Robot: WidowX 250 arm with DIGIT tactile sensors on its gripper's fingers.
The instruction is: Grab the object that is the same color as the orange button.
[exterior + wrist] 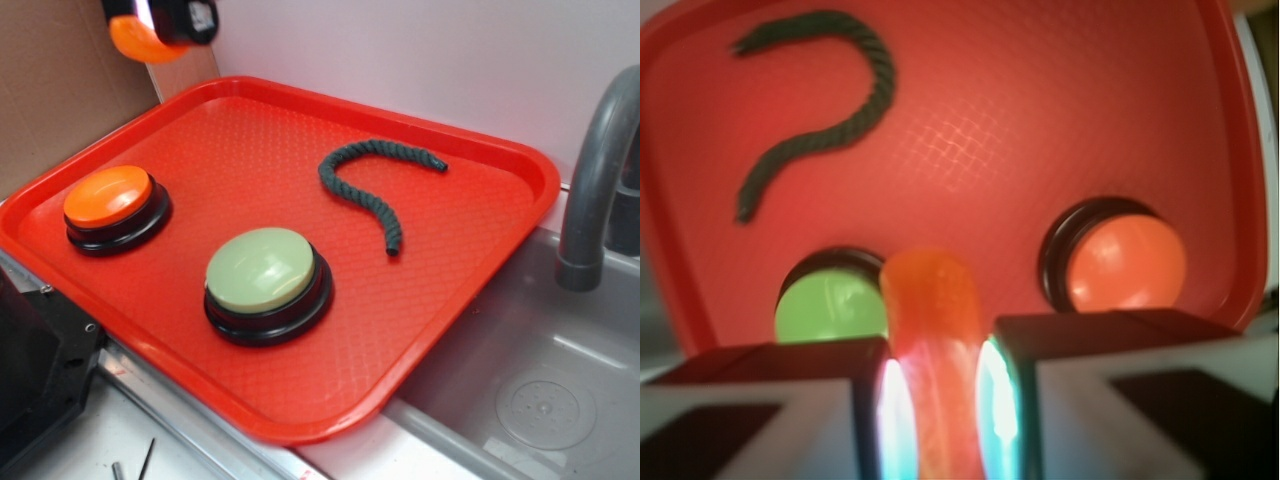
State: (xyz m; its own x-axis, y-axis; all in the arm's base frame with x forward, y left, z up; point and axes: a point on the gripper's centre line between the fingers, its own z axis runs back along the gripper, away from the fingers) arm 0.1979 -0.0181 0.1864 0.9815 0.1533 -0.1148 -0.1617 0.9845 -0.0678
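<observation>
Red plastic tray (480, 260) sat beside a grey sink (560, 400), carried an orange button (108, 196) at one end, pale green button (262, 268) near it, dark green rope (372, 185) curled well apart

Black blocky gripper (932, 400), 2 flat fingers (790, 400) with pale grey faces and dark panels, inner edges glowing white, black housing high above the red tray (520, 160)

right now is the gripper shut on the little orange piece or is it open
Shut on it. In the wrist view the gripper has the orange piece pinched between its fingers, raised above the red tray.
</observation>
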